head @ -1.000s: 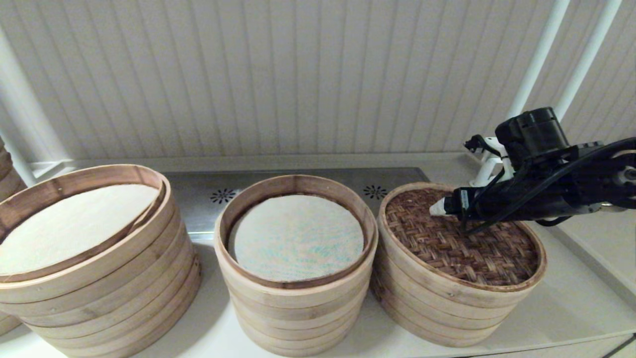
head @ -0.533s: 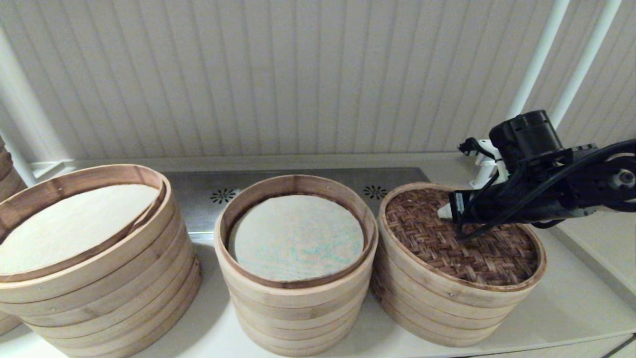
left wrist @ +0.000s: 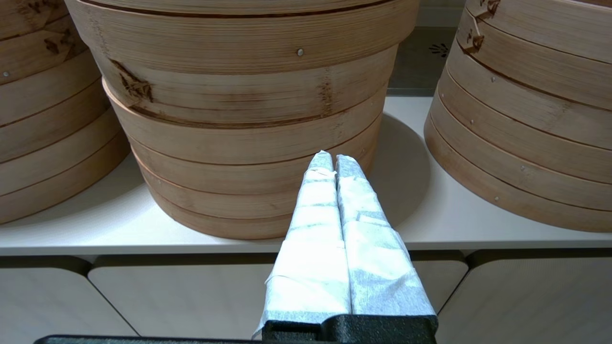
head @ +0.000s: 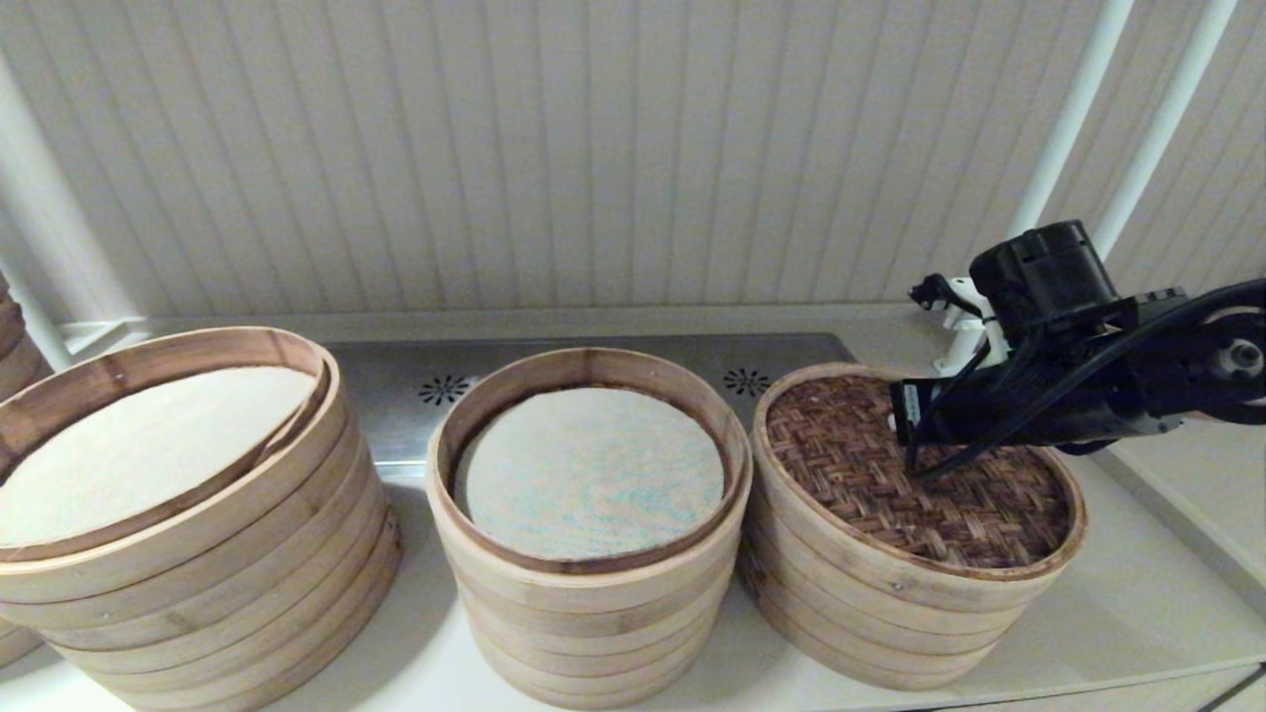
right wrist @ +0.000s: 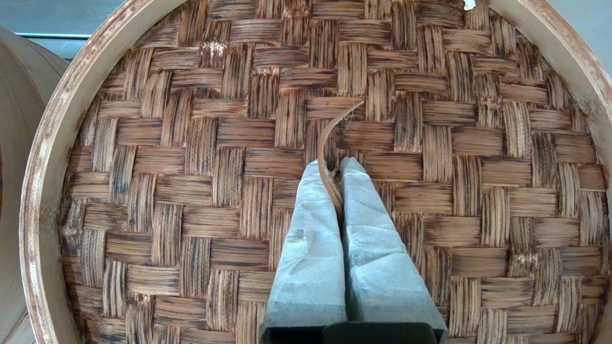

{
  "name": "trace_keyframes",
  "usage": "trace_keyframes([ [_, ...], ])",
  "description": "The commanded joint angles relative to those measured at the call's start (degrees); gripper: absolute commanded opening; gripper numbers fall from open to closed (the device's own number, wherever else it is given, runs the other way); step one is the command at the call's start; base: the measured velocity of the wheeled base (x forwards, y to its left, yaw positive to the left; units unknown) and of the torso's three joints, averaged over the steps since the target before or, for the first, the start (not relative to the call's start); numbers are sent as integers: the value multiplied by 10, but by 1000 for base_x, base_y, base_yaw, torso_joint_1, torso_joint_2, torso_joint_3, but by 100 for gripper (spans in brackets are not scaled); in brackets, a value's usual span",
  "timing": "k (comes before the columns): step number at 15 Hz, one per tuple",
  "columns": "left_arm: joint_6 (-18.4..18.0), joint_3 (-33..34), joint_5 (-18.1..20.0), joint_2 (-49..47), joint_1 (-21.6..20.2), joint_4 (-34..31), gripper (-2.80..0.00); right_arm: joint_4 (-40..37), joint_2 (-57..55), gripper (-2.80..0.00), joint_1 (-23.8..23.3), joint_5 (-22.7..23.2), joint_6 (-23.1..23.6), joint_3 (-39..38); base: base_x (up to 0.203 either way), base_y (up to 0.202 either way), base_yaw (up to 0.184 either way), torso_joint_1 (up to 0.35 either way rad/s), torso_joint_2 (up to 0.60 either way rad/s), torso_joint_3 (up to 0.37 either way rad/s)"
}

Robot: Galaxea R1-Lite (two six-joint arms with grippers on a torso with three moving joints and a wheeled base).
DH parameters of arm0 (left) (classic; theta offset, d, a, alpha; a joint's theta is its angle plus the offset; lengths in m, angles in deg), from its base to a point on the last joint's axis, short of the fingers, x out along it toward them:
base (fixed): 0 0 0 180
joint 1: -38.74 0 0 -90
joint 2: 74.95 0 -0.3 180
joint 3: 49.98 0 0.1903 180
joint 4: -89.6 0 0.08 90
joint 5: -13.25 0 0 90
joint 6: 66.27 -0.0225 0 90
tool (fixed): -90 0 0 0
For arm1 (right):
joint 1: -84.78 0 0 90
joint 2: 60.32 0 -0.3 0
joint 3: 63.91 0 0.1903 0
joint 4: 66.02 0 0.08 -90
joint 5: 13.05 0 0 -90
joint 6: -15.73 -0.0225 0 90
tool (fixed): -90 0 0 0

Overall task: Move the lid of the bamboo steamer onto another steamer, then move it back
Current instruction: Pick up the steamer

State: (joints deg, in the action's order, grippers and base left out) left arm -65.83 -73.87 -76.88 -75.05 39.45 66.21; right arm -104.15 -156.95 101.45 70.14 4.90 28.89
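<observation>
The bamboo steamer lid (head: 920, 485) with its dark herringbone top (right wrist: 191, 191) lies flat on the shortest stack of pale rings (head: 870, 613) at the right, hiding that stack's liner. My right gripper (right wrist: 334, 165) points down at the lid's middle, shut on the thin curved bamboo strip handle (right wrist: 330, 129) that rises from the weave. In the head view the right gripper (head: 898, 420) is mostly hidden behind its own black wrist. My left gripper (left wrist: 333, 160) is shut on nothing, low before the counter's front edge and out of the head view.
The taller middle stack (head: 588, 613) holds a green-speckled liner (head: 593, 470) and almost touches the right stack. The widest stack (head: 198, 574) with a cream liner stands at the left. A steel panel (head: 396, 396) and white pipes (head: 1068, 119) lie behind.
My right gripper has drawn slightly to the left over the lid, and its white fingertips have slipped out of sight behind the wrist. The lid and stacks have not moved.
</observation>
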Motion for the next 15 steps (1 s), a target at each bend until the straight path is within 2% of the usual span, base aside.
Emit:
trace_keyframes([
  [1,0,0,0,0,0,0,-280,-2,4,-280,-1,0,-1,1,0,0,0,0,0,0],
  [15,1,0,0,0,0,0,-280,-8,27,-280,-7,-8,5,44,0,0,0,0,0,0],
])
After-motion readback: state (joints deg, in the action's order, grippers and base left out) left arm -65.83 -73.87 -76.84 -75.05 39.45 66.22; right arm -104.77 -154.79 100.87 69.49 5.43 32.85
